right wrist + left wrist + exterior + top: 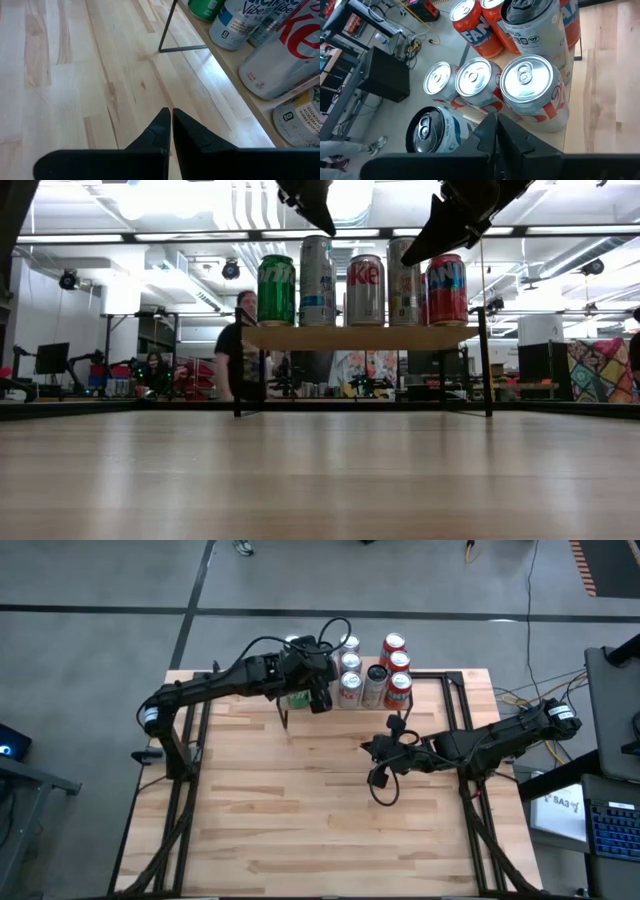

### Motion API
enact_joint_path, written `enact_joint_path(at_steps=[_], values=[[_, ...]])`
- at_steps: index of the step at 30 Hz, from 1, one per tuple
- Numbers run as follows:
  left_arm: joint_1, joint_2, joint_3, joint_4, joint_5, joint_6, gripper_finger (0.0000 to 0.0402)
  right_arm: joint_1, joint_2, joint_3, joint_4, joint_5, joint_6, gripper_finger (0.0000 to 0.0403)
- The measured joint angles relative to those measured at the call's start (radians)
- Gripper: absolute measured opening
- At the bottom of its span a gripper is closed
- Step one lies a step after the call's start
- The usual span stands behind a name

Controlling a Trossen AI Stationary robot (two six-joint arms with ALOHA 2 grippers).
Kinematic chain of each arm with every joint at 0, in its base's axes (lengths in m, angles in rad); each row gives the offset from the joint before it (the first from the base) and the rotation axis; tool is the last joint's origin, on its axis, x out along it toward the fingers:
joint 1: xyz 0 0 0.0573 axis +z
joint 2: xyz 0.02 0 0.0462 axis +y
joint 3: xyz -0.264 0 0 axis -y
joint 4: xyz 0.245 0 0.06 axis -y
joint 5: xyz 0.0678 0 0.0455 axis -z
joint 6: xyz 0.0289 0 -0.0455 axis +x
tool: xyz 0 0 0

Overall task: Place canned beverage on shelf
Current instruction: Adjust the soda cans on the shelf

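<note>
From above, the shelf (pixel 425 681) stands at the far edge of the table (pixel 330 810), crowded with cans (pixel 372 670): silver ones in the middle, red ones (pixel 396 652) toward the right, and a green can (pixel 297 698) mostly hidden under the left arm. The left gripper (pixel 320 700) hangs over the shelf's left end with its jaws together and nothing between them. The right gripper (pixel 372 748) sits lower over the bare table, in front of the shelf and apart from it, jaws likewise together and empty. At table height, the shelf (pixel 360 338) shows as a thin board on black legs, carrying a row of upright cans: the green can (pixel 276 290) at the left, a tall pale one (pixel 317 280), a silver can with red letters (pixel 365 290), another tall one, and a red can (pixel 447 290). Two dark grippers come in from above the row; a person (pixel 240 360) stands in the room behind. The left wrist view looks down on can tops (pixel 526 80), silver ones near and red ones (pixel 470 25) farther, past closed fingers (pixel 505 140). The right wrist view shows closed fingers (pixel 160 130) above the wood, with a shelf leg (pixel 167 27) and cans on the shelf board (pixel 240 110) to the side.
</note>
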Motion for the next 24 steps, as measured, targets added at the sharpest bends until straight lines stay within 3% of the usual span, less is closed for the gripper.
enact_joint_path(at_steps=[14, 24], values=[[0.000, 0.000, -0.003, -0.039, -0.001, -0.030, 0.0000, 0.000, 0.000, -0.001, 0.000, 0.000, 0.000, 0.0009], [-0.002, 0.000, -0.003, -0.048, 0.006, 0.034, 0.0000, 0.000, 0.000, -0.001, 0.000, 0.000, 0.000, 0.0009]])
